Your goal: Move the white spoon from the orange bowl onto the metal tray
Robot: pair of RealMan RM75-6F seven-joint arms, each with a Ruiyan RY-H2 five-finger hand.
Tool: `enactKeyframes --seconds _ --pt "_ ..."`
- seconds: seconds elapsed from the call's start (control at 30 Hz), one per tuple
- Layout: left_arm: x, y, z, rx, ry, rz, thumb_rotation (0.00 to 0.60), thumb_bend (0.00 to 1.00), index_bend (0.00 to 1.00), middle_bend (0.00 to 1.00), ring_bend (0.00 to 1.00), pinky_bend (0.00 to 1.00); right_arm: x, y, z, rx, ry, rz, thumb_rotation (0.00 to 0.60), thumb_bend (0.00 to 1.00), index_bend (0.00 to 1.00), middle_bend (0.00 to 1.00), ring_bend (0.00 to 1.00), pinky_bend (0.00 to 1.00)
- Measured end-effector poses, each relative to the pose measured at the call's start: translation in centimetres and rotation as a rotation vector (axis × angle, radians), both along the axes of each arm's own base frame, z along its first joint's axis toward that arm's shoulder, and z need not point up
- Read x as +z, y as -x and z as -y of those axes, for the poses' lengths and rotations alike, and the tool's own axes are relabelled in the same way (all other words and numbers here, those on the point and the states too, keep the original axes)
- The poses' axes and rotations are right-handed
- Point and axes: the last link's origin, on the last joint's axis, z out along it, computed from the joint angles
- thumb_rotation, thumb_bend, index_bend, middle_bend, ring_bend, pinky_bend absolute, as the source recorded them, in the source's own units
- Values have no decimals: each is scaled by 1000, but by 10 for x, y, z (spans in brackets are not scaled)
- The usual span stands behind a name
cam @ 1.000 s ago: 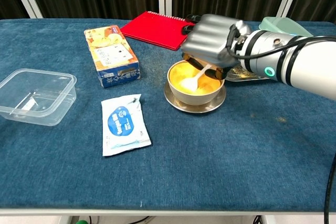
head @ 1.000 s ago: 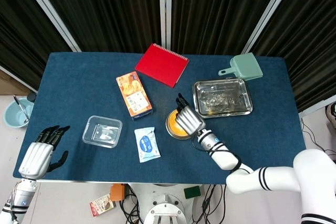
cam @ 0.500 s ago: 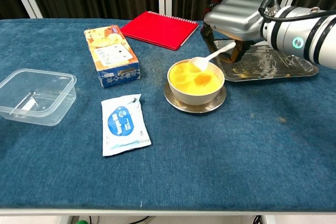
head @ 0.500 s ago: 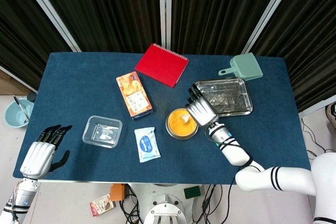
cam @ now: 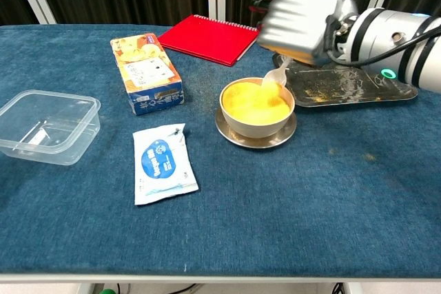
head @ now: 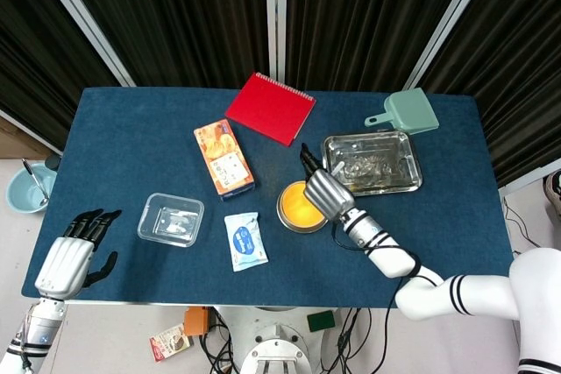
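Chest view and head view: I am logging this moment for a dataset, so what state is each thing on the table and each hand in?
white spoon: lifted, held over the bowl's far rim
right hand: grips the spoon
left hand: holds nothing, fingers apart, off the table
orange bowl: upright on its saucer
metal tray: flat, spoon not on it
clear container: lid off
red notebook: closed
orange box: lying flat
white packet: flat, sealed

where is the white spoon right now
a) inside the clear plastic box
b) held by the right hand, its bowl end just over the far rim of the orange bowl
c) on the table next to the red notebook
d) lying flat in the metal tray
b: in the chest view the right hand holds the white spoon with its tip hanging at the far rim of the orange bowl, not yet over the metal tray.
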Motion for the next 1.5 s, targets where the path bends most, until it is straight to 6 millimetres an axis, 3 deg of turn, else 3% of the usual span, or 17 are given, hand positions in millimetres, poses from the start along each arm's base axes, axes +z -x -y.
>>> enactKeyframes --seconds 0.27,0.67,1.0,1.5 --pt "-1 6 2 13 4 3 600 392 107 172 113 135 -17 -16 -5 191 64 -239 600 477 668 338 96 0" --pt "-1 11 3 20 4 9 600 392 107 171 113 136 -46 -20 -15 196 3 -266 600 477 680 342 102 0" --pt "-1 10 3 17 4 8 600 392 107 172 113 136 -43 -15 -20 83 -41 -117 600 477 686 349 114 0" --pt "0 3 1 8 7 -4 600 392 107 171 113 137 -22 3 -5 -240 -125 319 600 477 691 350 119 0"
